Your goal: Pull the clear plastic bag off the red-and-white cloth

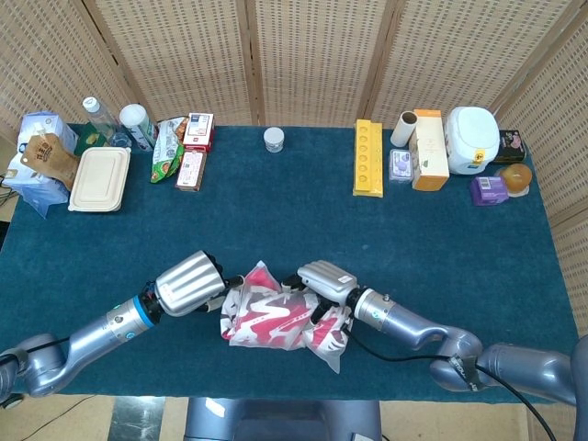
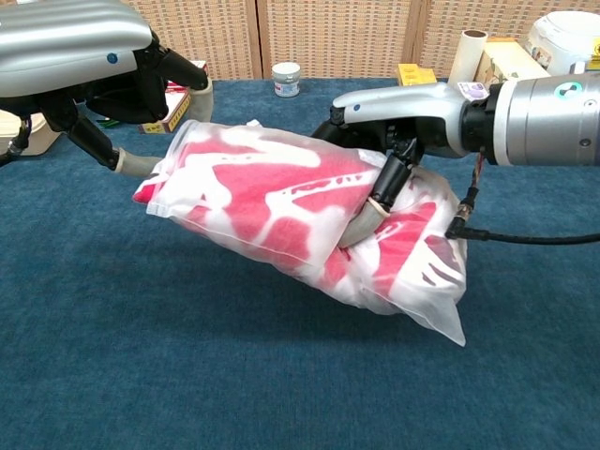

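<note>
Chest view shows the right hand (image 2: 394, 141) grasping the clear plastic bag (image 2: 309, 225) with the red-and-white cloth (image 2: 281, 192) inside, lifted above the blue tabletop (image 2: 141, 356). The left hand (image 2: 112, 84), fingers spread, touches the bag's far end; whether it grips is unclear. It should probably pinch only film there, then pull away.

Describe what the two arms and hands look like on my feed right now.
Both arms are silver-grey metal. The left hand has a ribbed silver back with a small blue dot, dark fingers with beige tips, and a blue ring at the wrist. The right hand has a ribbed silver back, a small label and a teal wrist dot. A black cable trails from the right forearm.
</note>
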Tool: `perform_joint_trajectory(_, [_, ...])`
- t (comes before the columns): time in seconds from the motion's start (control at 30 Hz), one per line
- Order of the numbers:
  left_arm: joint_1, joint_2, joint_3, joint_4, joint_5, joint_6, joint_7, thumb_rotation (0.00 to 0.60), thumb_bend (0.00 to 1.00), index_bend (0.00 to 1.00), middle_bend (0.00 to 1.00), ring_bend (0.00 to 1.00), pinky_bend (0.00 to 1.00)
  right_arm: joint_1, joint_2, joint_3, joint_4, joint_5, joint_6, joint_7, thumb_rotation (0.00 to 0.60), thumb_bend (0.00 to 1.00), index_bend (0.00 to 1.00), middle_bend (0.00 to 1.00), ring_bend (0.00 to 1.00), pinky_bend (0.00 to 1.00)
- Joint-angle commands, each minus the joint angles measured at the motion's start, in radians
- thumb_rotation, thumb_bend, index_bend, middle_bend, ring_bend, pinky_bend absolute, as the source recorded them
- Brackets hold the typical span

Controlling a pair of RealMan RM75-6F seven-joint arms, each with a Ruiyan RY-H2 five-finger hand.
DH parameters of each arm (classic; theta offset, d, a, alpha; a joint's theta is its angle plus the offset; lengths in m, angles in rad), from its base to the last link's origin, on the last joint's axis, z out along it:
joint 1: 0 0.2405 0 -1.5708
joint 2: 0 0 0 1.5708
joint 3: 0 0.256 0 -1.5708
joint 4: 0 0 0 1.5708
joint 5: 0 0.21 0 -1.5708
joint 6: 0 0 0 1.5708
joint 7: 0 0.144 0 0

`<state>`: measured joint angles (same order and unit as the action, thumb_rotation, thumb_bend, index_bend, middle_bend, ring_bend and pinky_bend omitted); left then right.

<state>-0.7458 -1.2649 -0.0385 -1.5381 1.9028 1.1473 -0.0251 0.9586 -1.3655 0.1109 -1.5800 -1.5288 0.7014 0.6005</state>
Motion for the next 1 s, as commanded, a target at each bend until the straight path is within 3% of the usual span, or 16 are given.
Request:
perform_joint_trajectory(0.03, [-0.005, -0.007, 0.001, 0.004, -0.001, 0.003, -0.002, 0.6, 0.25, 0.48, 0.99, 0.86, 0.84, 0.002, 0.0, -0.003, 0.0, -0.003, 0.002, 0.002, 0.6, 0.15, 0.78, 0.89, 1.0, 1.0])
perform_joint_trajectory(1.0, [-0.026, -0.033, 0.034, 0.022, -0.022, 0.044, -0.014, 0.6, 0.23, 0.48, 0.99, 0.86, 0.84, 0.016, 0.013, -0.02, -0.002, -0.007, 0.016, 0.085, 0.6, 0.15, 0.78, 0.89, 1.0, 1.0])
